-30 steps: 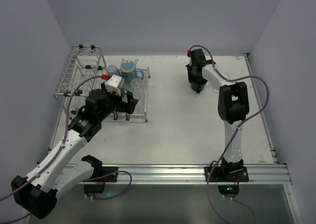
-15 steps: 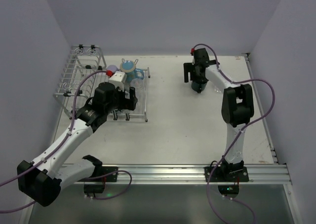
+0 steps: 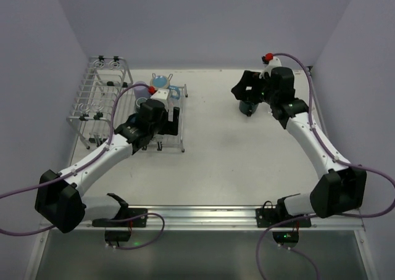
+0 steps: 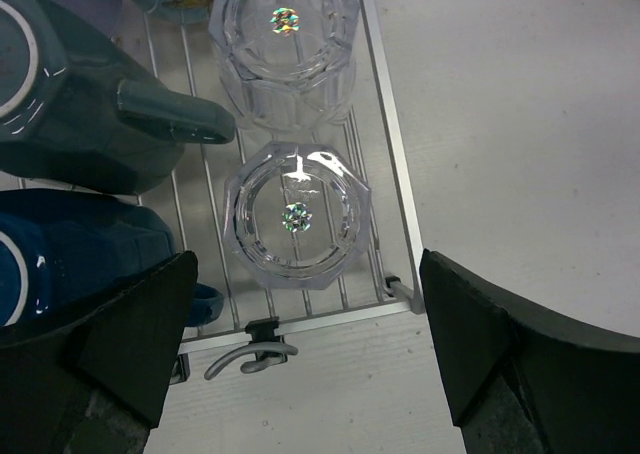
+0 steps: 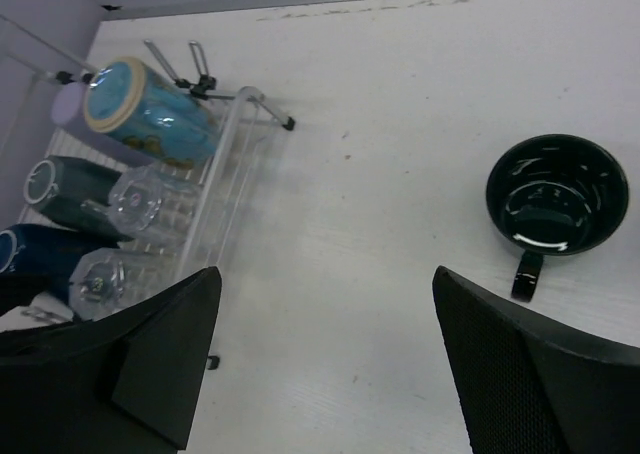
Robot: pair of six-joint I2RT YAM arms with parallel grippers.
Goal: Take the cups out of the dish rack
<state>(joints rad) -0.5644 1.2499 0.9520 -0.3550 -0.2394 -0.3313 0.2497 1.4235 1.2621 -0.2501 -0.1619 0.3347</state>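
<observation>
The cups [image 4: 90, 104] mostly lie in the dish rack [image 4: 397, 204], at the left side of the worktop [image 5: 380, 124]. One dark cup [image 5: 557, 194] stands apart from them on the worktop, right way up, near the right gripper [image 5: 325, 304]. That gripper has its fingers wide apart and holds nothing.

The left gripper [image 4: 308, 304] hangs over the near corner of the rack, and its fingers are wide apart too. Right under it is a clear glass [image 4: 296, 219], upside down on the wires. I think this glass is the next one to take out.

To do it well, the gripper should go straight down so one finger comes to each side of the glass. The blue mug [image 4: 70, 264] sits just beside the glass on the left, and the teal mug [image 4: 60, 94] pokes its handle close by. The left finger must slip between them and not bump them. A second glass [image 4: 285, 34] sits just behind, so do not reach too far.

Glass is slippery, so squeeze firm but gentle. Then lift straight up, and set it down well away from the dark cup
</observation>
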